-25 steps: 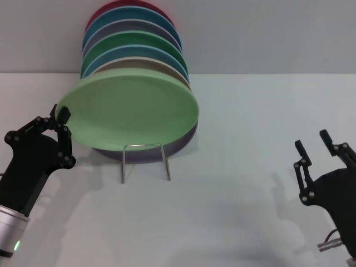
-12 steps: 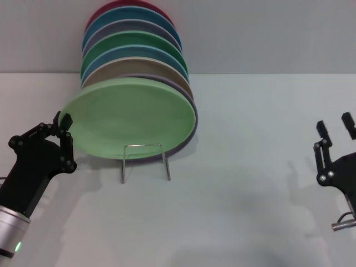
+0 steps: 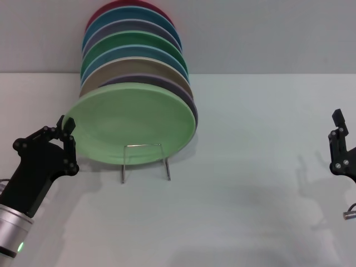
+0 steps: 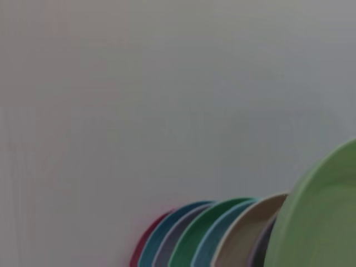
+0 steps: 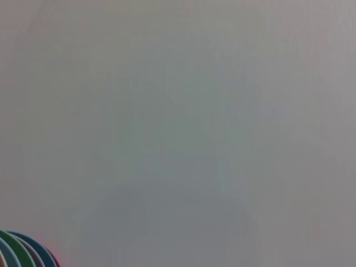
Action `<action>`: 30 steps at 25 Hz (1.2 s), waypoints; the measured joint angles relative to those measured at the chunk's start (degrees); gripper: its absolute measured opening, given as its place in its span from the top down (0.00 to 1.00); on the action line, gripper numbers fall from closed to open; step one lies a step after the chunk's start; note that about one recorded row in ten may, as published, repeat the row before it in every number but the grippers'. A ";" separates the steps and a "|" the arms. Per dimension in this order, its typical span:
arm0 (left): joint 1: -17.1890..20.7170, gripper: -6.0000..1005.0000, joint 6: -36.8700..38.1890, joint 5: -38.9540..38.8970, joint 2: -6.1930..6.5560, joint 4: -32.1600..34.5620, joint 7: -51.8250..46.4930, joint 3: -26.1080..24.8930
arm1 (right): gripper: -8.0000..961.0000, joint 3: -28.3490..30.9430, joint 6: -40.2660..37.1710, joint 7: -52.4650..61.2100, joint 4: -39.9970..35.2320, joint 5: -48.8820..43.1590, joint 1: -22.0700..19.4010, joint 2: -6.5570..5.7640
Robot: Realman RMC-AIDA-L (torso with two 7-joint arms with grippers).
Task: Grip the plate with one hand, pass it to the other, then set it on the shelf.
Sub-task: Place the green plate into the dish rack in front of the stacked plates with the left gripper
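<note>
Plate (image 3: 133, 122): pale mint green, round, standing nearly upright at the front of a row of plates, its face turned toward the robot. Lower edge sits at the wire rack (image 3: 144, 161). In the left wrist view its rim (image 4: 320, 217) fills the near corner.

Rack: thin silver wire, upright loop with crossbar, feet on the white table (image 3: 233, 183); narrower than the plate.

Other plates (image 3: 133, 55): leaning one behind another behind the mint one, from front to back lavender, tan, blue, dark green, grey-lavender, blue, red. Edges also seen in the left wrist view (image 4: 211, 233) and, small, in the right wrist view (image 5: 22, 250).

Left tool (image 3: 65, 129): black, at the plate's left edge; fingertips drawn close together at the rim, one finger (image 3: 68, 125) touching or just beside it. Whether it has firm hold of the plate cannot be told.

Right tool (image 3: 340, 144): at the far right of the table, well apart from the plates, partly out of view; how far open cannot be told.
</note>
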 joint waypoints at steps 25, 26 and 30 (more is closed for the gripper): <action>0.14 0.91 -3.23 0.02 -0.09 -0.88 0.63 1.13 | 0.63 1.42 -0.69 0.18 -1.42 0.00 0.54 -0.10; 0.14 0.91 -3.23 0.03 -0.09 -0.89 0.63 1.34 | 0.63 1.50 -0.69 0.19 -1.47 0.00 0.61 -0.10; 0.34 0.89 -2.80 0.03 -0.09 -0.88 0.61 1.79 | 0.63 1.58 -0.69 0.19 -1.63 0.00 0.79 -0.10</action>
